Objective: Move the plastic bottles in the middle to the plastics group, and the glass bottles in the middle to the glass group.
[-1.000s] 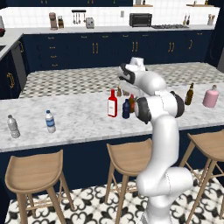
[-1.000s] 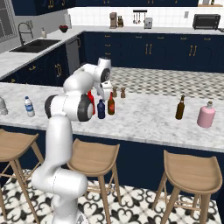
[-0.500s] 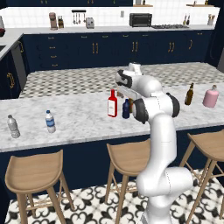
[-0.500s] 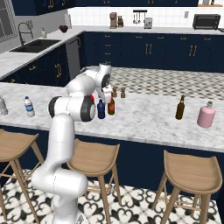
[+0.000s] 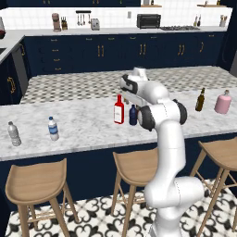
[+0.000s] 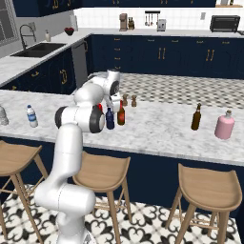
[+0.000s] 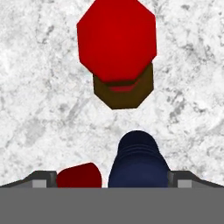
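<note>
Overhead, tool [image 7: 112, 179] spread above navy bottle [image 7: 138, 159], red bottle [image 5: 119, 111] beside

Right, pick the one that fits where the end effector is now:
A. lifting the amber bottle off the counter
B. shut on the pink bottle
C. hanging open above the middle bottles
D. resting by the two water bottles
C: in the hand view the navy-blue bottle sits between the spread fingertips, untouched, with the red bottle beside it; the pink bottle stands far off.

Seven bottles [image 5: 119, 110], two shakers [image 6: 129, 100], three stools [image 5: 140, 162].
</note>
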You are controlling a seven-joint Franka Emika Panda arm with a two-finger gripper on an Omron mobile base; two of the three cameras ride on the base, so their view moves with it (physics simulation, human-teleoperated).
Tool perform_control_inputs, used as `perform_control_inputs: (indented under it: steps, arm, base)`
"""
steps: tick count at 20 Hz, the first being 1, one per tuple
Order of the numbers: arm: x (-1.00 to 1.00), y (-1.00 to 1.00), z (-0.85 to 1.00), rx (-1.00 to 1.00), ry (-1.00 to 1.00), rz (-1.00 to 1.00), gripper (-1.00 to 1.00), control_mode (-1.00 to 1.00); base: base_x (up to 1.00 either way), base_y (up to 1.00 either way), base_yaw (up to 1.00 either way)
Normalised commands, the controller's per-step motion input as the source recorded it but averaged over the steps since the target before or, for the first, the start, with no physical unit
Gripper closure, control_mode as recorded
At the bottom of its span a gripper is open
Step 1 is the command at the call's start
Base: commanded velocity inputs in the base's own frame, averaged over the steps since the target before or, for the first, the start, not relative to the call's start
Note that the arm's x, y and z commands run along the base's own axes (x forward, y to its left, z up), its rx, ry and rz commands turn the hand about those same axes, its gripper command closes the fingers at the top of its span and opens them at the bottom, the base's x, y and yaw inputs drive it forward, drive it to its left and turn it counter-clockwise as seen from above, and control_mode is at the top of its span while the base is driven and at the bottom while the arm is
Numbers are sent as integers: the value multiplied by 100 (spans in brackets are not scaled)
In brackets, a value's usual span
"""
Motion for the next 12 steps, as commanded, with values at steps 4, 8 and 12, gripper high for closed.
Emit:
perform_control_inputs:
  steps: [4, 8, 12]
  arm:
    - [4, 3, -6, -5, 0, 0, -100, -100]
    - [-1, 0, -3, -3, 0, 0, -100, -100]
    - [-11, 0, 0, -5, 0, 0, -100, -100]
  base:
    - [0, 0, 0]
    - [0, 0, 0]
    - [0, 0, 0]
